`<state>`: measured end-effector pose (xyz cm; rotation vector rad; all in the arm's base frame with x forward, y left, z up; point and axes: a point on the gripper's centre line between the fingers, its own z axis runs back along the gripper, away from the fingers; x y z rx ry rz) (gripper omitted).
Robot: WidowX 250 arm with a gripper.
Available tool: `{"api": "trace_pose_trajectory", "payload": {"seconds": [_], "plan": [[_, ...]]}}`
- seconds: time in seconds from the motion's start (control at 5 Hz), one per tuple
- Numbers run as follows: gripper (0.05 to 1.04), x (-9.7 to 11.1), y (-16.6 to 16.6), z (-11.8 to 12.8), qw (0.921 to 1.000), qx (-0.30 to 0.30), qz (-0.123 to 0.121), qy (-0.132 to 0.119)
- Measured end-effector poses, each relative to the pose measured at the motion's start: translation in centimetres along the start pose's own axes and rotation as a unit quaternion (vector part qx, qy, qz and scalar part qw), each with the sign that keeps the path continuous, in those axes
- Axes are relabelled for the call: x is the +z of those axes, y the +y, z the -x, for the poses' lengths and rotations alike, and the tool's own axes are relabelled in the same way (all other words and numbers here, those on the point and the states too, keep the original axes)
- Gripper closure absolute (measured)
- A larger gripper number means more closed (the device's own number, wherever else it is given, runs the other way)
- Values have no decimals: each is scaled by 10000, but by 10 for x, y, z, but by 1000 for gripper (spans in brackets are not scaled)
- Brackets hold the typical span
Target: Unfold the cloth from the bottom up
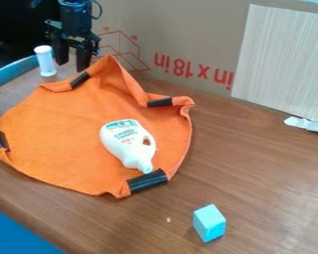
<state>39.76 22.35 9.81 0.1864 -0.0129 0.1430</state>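
The orange cloth is mostly spread on the left of the bench. Its far edge rises in a fold, so some flattening probably remains. The end effector, at far left, has fingers apart.

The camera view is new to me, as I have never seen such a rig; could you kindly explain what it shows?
The picture comes from a fixed camera looking down at a slant on a wooden table. The black machine at the upper left is a robot arm; its end effector hangs by the cloth's far edge, its two fingers apart with nothing held between them. The orange cloth lies spread out, with black pieces along its edge and a white bottle lying on it. A light-blue block sits nearer the camera, and a white cylinder stands beside the end effector. Behind is brown cardboard.
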Motion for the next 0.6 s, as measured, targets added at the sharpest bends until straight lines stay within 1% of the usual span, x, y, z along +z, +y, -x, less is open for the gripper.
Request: {"api": "trace_pose_trajectory", "payload": {"seconds": [0.2,0.4,0.6], "plan": [[96,-2,5,3,9999,100,22,15],[83,6,8,13,9998,162,64,-43],[84,33,-9,40,9991,-50,358,-212]]}}
